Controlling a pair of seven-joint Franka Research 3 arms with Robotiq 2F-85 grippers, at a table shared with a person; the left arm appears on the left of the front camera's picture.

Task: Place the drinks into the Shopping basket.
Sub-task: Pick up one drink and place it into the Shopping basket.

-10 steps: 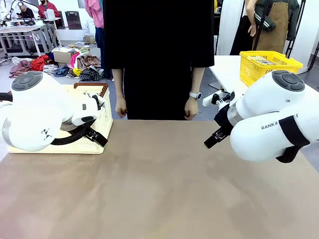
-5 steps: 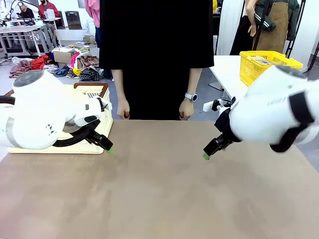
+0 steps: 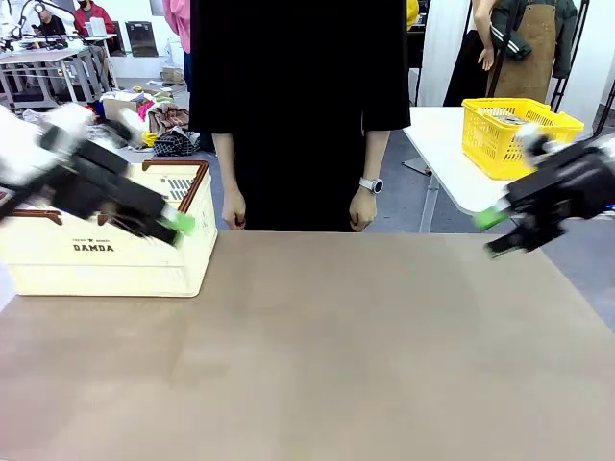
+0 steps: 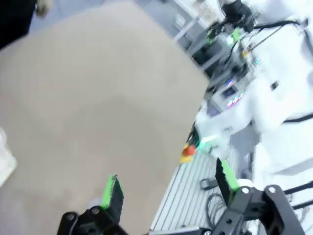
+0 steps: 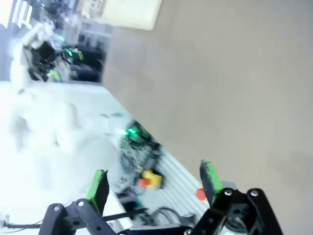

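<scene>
The cream Shopping basket [image 3: 106, 254] sat at nine o'clock on the tan table [image 3: 317, 355], with the blurred left gripper [image 3: 173, 229] showing against its right end. At three o'clock the right gripper [image 3: 492, 234] hung above the table edge, jaws apart. A person [image 3: 298, 106] in black stood at twelve, and a yellow mesh basket [image 3: 495, 144] sat at two.

Black left gripper [image 3: 176, 230], black right gripper [image 3: 491, 235], green pads [image 4: 111, 192]
</scene>
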